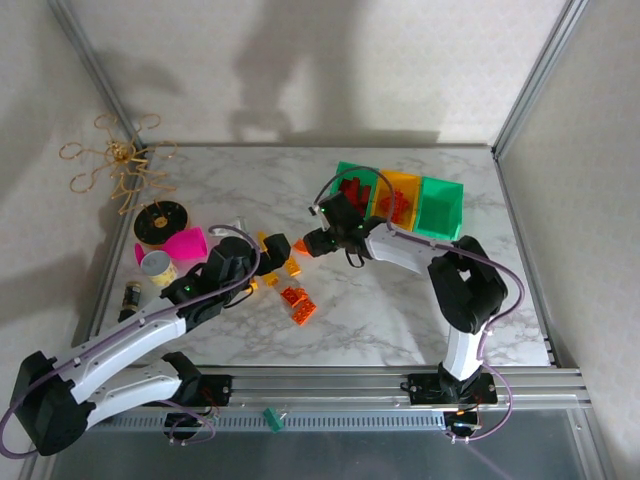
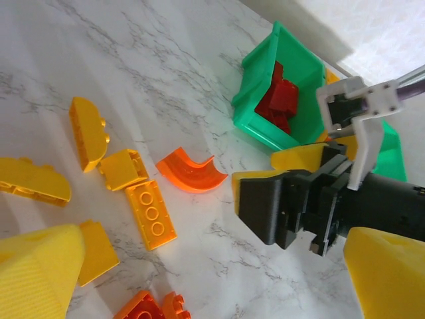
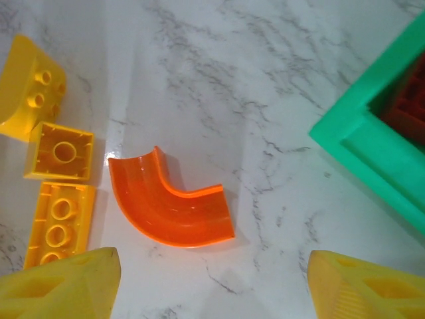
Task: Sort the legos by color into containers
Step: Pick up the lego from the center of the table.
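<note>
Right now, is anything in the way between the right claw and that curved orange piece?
Nothing visible. The right gripper hangs open over the curved orange brick, with bare marble around it; the yellow bricks lie beside it, apart.

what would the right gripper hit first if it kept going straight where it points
Probably the orange curved lego lying on the table ahead of the open right gripper; depth is unclear, so it might land on bare table beside it.

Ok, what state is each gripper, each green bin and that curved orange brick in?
left gripper: open, empty.
right gripper: open, empty, curved orange brick just ahead.
curved orange brick: lying loose, ungripped.
left green bin: holds red bricks.
right green bin: looks empty.
</note>
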Controlling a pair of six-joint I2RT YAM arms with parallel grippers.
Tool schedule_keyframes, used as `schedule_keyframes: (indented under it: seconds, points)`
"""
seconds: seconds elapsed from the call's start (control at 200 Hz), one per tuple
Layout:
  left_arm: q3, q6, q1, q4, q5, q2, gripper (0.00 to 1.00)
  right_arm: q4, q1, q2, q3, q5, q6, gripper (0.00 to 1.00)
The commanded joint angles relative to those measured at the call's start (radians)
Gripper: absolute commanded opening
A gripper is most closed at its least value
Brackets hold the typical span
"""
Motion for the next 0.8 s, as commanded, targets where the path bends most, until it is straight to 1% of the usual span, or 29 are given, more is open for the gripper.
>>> schedule_keyframes:
  seconds: [0.0, 0.065, 0.185, 0.25, 0.441, 0.576, 0.796]
  points:
    - [-0.006, -0.010, 0.007, -0.036, -0.037, -0.030, 1.00, -0.001, 0.002, 0.060, 0.075, -0.027, -0.130, 0.76]
    - [-0.009, -0.010, 0.009, -0.041, -0.039, -0.040, 1.00, -0.006, 0.001, 0.086, 0.095, -0.040, -0.178, 0.78]
    - [-0.006, -0.014, 0.011, -0.061, -0.050, -0.054, 1.00, -0.028, 0.002, 0.129, 0.132, -0.120, -0.269, 0.84]
    - [-0.009, -0.012, 0.012, -0.068, -0.058, -0.064, 1.00, -0.028, -0.001, 0.150, 0.144, -0.129, -0.317, 0.86]
    - [-0.009, -0.012, 0.015, -0.092, -0.072, -0.086, 1.00, -0.054, -0.002, 0.204, 0.192, -0.167, -0.450, 0.85]
    - [-0.010, -0.012, 0.017, -0.104, -0.085, -0.094, 1.00, -0.093, -0.002, 0.247, 0.238, -0.179, -0.538, 0.83]
    - [-0.014, -0.012, 0.023, -0.108, -0.090, -0.093, 1.00, -0.183, -0.002, 0.322, 0.327, -0.168, -0.614, 0.81]
